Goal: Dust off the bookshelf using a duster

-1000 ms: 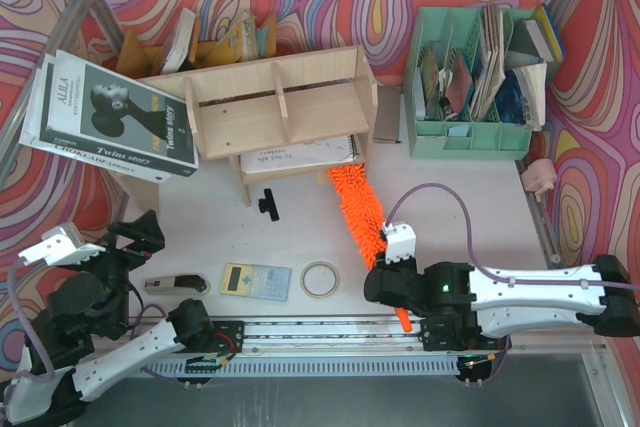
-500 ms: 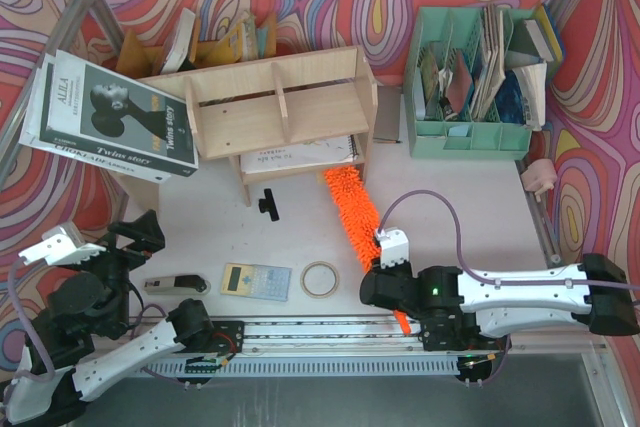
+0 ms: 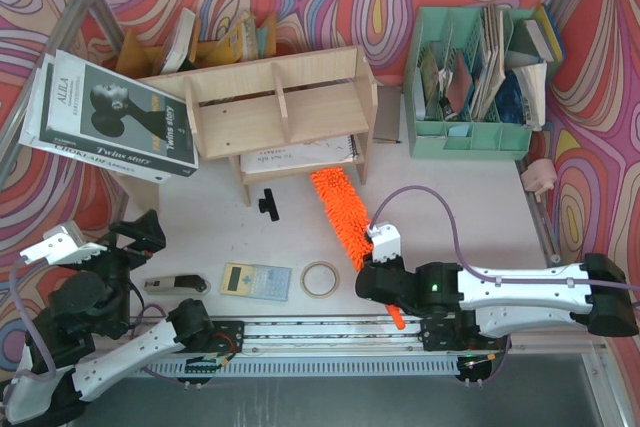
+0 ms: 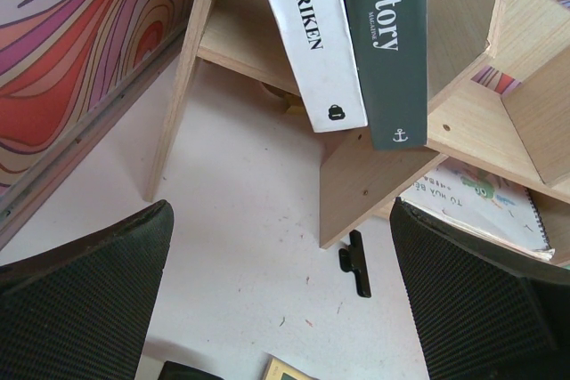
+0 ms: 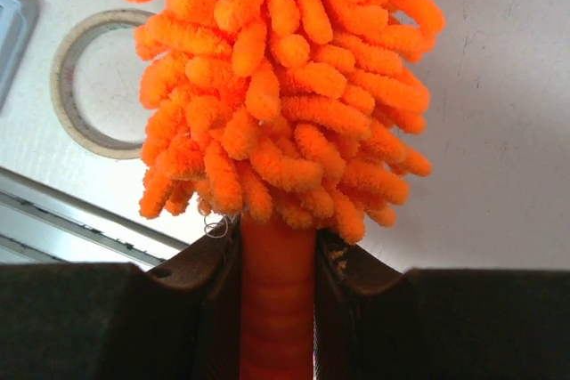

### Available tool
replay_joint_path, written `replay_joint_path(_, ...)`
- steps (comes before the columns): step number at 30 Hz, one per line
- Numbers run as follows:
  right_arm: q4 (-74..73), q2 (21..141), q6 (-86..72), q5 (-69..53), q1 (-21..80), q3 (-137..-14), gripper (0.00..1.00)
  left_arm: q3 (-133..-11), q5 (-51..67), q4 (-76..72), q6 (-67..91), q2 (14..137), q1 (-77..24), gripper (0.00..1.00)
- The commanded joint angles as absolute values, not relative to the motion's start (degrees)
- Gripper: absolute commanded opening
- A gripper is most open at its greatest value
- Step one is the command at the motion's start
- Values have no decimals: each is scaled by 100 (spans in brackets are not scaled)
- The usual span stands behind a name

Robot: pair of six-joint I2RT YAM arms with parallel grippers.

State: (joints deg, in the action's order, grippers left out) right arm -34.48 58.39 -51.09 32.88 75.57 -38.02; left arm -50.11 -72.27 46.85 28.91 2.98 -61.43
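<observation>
The pale-wood bookshelf (image 3: pixel 280 112) stands at the back middle of the table, and its left side panel and lower tier (image 4: pixel 365 180) also show in the left wrist view. The orange fluffy duster (image 3: pixel 340 212) lies slanted in front of the shelf's right end, its tip just short of the lower tier. My right gripper (image 3: pixel 374 269) is shut on the duster's orange handle (image 5: pixel 276 300), just below the fluffy head (image 5: pixel 285 86). My left gripper (image 3: pixel 138 233) hovers open at the near left with nothing between its fingers (image 4: pixel 80 300).
Large books (image 3: pixel 110 117) lean on the shelf's left end. A spiral notebook (image 3: pixel 300 155) lies on the lower tier. A black clip (image 3: pixel 268 205), calculator (image 3: pixel 255 281), tape ring (image 3: pixel 320 279) and small black-and-silver tool (image 3: pixel 175 285) lie on the table. A mint organiser (image 3: pixel 475 82) stands back right.
My right gripper has swung left with the duster, and the fluffy head has slid leftward along the front of the shelf's right end. The left arm has not moved.
</observation>
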Motion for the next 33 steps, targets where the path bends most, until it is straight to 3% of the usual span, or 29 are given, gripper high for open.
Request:
replay_joint_path(1, -2720, 5935, -5052, 3365, 7448, -3499, 0, -4939, -7286, 4676, 2822, 306, -6161, 99)
replay_joint_path(14, -2600, 5691, -4611, 3243, 7240, -3578, 0, -4937, -7278, 4685, 2839, 319, -6161, 99)
replay_joint_path(33, -872, 6759, -3066, 1613, 7247, -3885, 0, -4943, -7284, 4720, 2865, 318, -6162, 99)
